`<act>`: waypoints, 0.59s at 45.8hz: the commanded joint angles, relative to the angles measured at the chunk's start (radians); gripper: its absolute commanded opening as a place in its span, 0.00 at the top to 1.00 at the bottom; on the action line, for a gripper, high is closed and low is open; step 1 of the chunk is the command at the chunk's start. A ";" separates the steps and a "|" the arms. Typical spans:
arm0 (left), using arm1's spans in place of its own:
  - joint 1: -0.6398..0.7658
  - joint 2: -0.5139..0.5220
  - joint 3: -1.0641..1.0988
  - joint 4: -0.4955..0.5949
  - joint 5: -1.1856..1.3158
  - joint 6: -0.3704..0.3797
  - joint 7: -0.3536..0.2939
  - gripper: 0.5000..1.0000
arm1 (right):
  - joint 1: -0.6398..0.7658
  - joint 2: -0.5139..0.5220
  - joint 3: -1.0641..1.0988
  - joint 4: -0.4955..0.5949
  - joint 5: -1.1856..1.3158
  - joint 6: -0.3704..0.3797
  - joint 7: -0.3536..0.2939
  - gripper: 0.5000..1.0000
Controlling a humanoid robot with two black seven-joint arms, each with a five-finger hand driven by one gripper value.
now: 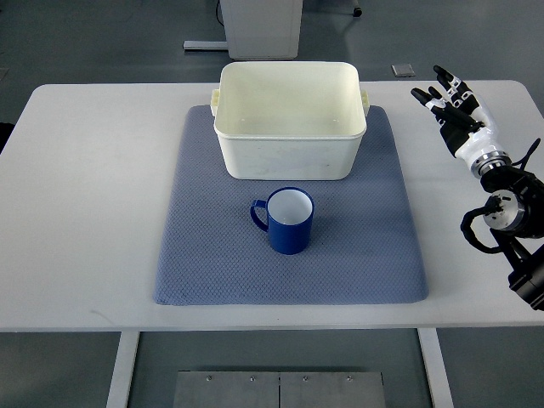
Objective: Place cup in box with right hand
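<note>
A blue cup with a white inside stands upright on a blue-grey mat, its handle pointing left. A cream plastic box stands just behind it on the mat, open at the top and holding nothing. My right hand is over the table's right side, well to the right of the box and cup, fingers spread and holding nothing. Its arm comes in from the right edge.
The white table carries the mat. A small grey square lies at the far edge to the right of the box. A white cabinet base stands on the floor beyond the table.
</note>
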 commanded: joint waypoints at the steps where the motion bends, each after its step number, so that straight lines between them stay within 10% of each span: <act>1: 0.000 0.000 0.000 0.000 0.000 0.000 0.001 0.00 | -0.001 0.001 0.000 0.001 0.000 -0.001 0.000 0.00; 27: 0.000 0.000 0.000 0.001 -0.001 -0.005 0.001 0.00 | -0.004 -0.001 0.000 -0.001 0.000 0.000 0.006 0.00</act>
